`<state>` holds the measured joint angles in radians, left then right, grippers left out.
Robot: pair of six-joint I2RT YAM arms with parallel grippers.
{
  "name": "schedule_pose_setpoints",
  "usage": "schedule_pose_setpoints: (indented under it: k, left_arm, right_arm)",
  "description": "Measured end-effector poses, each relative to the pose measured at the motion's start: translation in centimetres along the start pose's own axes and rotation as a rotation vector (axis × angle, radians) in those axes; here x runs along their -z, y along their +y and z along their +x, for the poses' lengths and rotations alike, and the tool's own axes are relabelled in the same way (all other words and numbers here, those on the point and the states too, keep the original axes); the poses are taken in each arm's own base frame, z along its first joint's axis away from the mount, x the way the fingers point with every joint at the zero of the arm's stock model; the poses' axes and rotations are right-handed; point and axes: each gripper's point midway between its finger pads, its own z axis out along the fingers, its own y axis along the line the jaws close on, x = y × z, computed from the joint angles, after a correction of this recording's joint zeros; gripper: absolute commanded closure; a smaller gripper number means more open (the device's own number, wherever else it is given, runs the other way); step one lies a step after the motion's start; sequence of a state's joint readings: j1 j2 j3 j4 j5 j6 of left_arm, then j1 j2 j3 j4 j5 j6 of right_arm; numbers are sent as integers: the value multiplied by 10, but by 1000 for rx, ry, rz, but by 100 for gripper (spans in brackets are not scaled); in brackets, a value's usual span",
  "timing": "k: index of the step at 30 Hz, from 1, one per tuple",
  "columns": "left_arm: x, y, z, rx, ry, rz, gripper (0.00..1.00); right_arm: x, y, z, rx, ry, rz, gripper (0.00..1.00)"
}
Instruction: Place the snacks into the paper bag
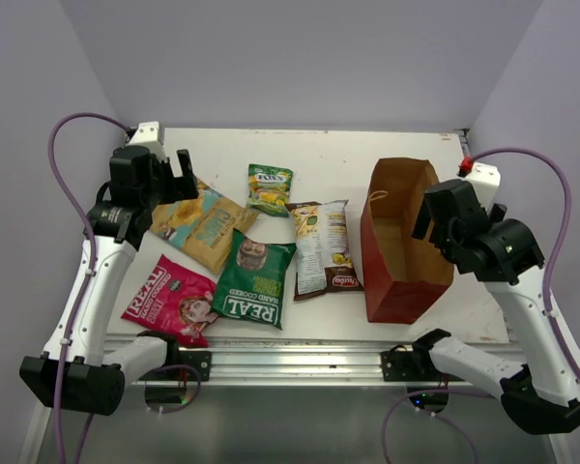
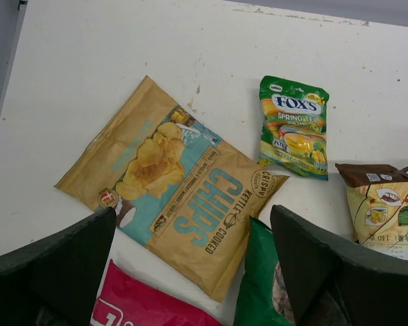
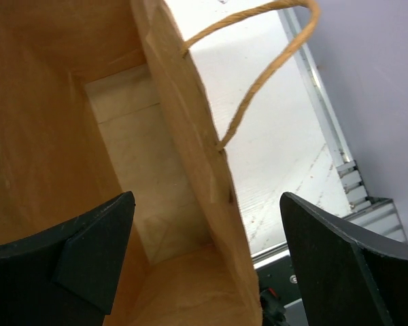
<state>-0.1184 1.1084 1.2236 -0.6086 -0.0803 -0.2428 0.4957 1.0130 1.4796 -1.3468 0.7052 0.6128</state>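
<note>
Paper bag: we find the paper bag (image 1: 394, 298) standing upright on the right side of the table (image 1: 319, 150). Its mouth is open upward, red-brown outside and plain brown within. A thin twisted handle (image 3: 272, 61) arcs off its right wall.
Snacks: all five lie flat on the table to the left of the bag, outside it.
Tan-and-teal packet: the tan-and-teal packet (image 2: 170, 183) lies far left at a slant, its lower edge touching the top corner of the dark green packet (image 1: 256, 280).
Dark green packet: near row, middle. Its left edge meets the pink-red packet (image 1: 172, 298), which sits at the near left.
Green-yellow packet: the small green-yellow packet (image 1: 270, 188) lies farthest back, just beside the tan one and touching its edge.
White-and-brown packet: the white-and-brown packet (image 1: 324, 248) is the one nearest the bag, just beside its left wall. We cannot tell whether they touch.
Left gripper: the left gripper (image 1: 188, 176) hangs above the far end of the tan-and-teal packet, jaws wide apart and clear of the foil below.
Right gripper: the right gripper (image 3: 205, 204) is at the bag's right rim, jaws spread. In the wrist view the bag's right wall runs between them, one finger on the inner side and one on the outer. We cannot tell whether either touches the paper.
</note>
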Motion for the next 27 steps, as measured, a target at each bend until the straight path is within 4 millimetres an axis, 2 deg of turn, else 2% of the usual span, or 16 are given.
schedule_pose_setpoints:
  k: [4, 9, 12, 16, 18, 19, 21, 22, 23, 27]
  left_arm:
    - [0, 0, 0, 0, 0, 0, 0]
    - [0, 0, 0, 0, 0, 0, 0]
    - [0, 0, 0, 0, -1, -1, 0]
    - [0, 0, 0, 0, 0, -1, 0]
    - [0, 0, 2, -1, 3, -1, 0]
    - [0, 1, 3, -1, 5, -1, 0]
    - [-1, 1, 5, -1, 8, -2, 0]
    - [-1, 1, 5, -1, 9, -2, 0]
    - [-1, 1, 7, -1, 10, -3, 0]
    - [-6, 4, 20, -2, 22, -4, 1]
  right_arm:
    - [-4, -10, 4, 7, -9, 43, 18]
    - [-15, -13, 23, 48, 34, 80, 39]
    - [-21, -12, 31, 69, 58, 95, 49]
    - [-22, -13, 34, 74, 64, 100, 53]
    - [-22, -13, 34, 75, 64, 100, 63]
    - [-23, -13, 35, 76, 66, 101, 78]
    - [-23, -13, 37, 80, 71, 104, 93]
    - [-24, -13, 38, 79, 73, 104, 97]
    - [-24, -13, 38, 78, 74, 105, 100]
    - [-25, -13, 39, 78, 75, 106, 100]
